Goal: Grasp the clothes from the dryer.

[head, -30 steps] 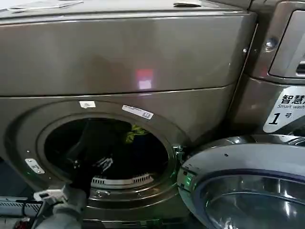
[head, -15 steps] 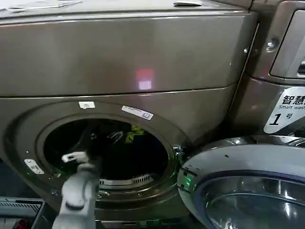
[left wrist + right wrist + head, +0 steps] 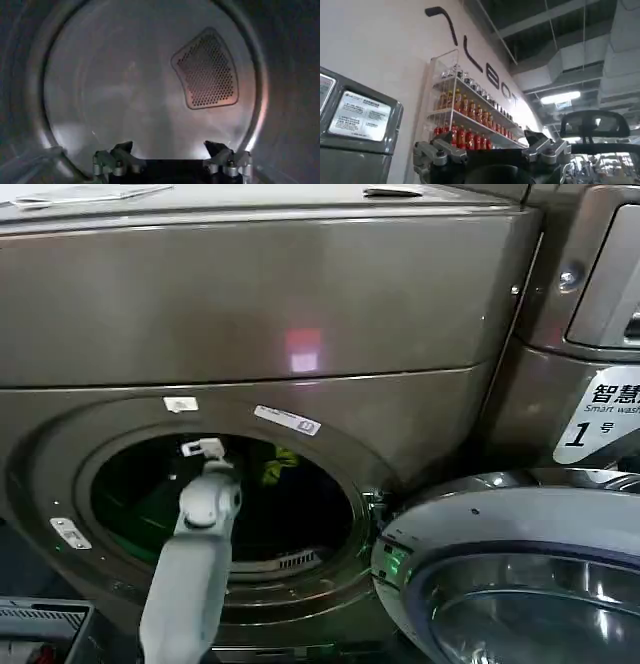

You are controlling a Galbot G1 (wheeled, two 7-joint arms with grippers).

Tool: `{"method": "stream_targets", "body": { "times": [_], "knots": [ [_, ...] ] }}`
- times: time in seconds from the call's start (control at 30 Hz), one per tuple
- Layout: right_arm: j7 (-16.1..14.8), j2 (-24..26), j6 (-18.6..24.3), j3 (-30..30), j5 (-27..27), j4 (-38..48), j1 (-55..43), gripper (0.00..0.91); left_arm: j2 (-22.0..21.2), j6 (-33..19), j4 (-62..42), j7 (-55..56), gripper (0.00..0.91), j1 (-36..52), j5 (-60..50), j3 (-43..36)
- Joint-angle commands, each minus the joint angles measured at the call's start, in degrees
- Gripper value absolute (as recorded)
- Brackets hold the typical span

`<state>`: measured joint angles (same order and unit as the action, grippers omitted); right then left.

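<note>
The dryer (image 3: 250, 304) is the big bronze-grey machine with a round port (image 3: 225, 494), and its door (image 3: 500, 564) is swung open to the lower right. Deep in the dark drum a yellow-green patch shows near the top. My left arm (image 3: 195, 554) reaches through the port, its wrist just inside the opening. In the left wrist view my left gripper (image 3: 168, 146) is open with nothing between its fingers, facing the drum's bare back wall and a perforated vent (image 3: 206, 67). My right gripper (image 3: 489, 142) is open and empty, pointing up at a wall.
A second bronze machine (image 3: 590, 324) with a white label marked "1" stands close on the right. A grey crate (image 3: 40, 624) sits at the lower left. The right wrist view shows a wall shelf of bottles (image 3: 465, 120) and a ceiling.
My left arm has pushed forward through the port into the drum. The dark shape seen in the port a second ago no longer shows.
</note>
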<state>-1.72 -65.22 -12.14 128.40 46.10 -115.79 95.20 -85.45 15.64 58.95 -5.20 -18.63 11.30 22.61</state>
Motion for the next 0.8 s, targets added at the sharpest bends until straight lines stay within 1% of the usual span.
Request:
{"method": "stream_targets", "body": {
  "times": [0.03, 0.13, 0.27, 0.4, 0.5, 0.57, 0.67, 0.8],
  "knots": [
    [-0.05, -0.01, 0.05, -0.02, 0.04, 0.03, 0.03, 0.907, 1.27, -1.34, -16.82, -13.25, 0.907, 10.13, -1.73, -3.81],
    [-0.04, -0.16, 0.04, -0.13, 0.02, -0.04, 0.00, 0.907, 2.76, -1.07, -19.32, -20.42, 0.907, 11.73, -4.24, -7.20],
    [-0.13, -0.20, 0.12, -0.07, 0.00, 0.10, 0.01, 0.907, 3.89, -4.60, -25.49, -29.61, 0.907, 15.38, -7.30, -11.68],
    [-0.21, -0.21, 0.26, -0.04, -0.04, 0.27, 0.05, 0.907, 5.15, -7.61, -28.17, -38.03, 0.907, 18.24, -8.57, -17.26],
    [-0.20, -0.33, 0.26, -0.09, -0.03, 0.11, -0.01, 0.907, 4.84, -11.89, -31.45, -42.02, 0.907, 20.70, -9.35, -20.66],
    [-0.18, -0.38, 0.29, -0.05, -0.04, 0.17, 0.04, 0.907, 5.43, -13.59, -32.61, -44.61, 0.907, 21.99, -11.94, -25.63],
    [-0.26, -0.36, 0.45, 0.15, -0.14, 0.48, 0.13, 0.907, 6.50, -13.38, -33.18, -48.44, 0.907, 23.16, -16.19, -30.98],
    [-0.31, -0.38, 0.54, 0.18, -0.19, 0.58, 0.03, 0.907, 5.75, -15.41, -37.37, -50.46, 0.907, 25.47, -25.20, -34.59]
  ]
}}
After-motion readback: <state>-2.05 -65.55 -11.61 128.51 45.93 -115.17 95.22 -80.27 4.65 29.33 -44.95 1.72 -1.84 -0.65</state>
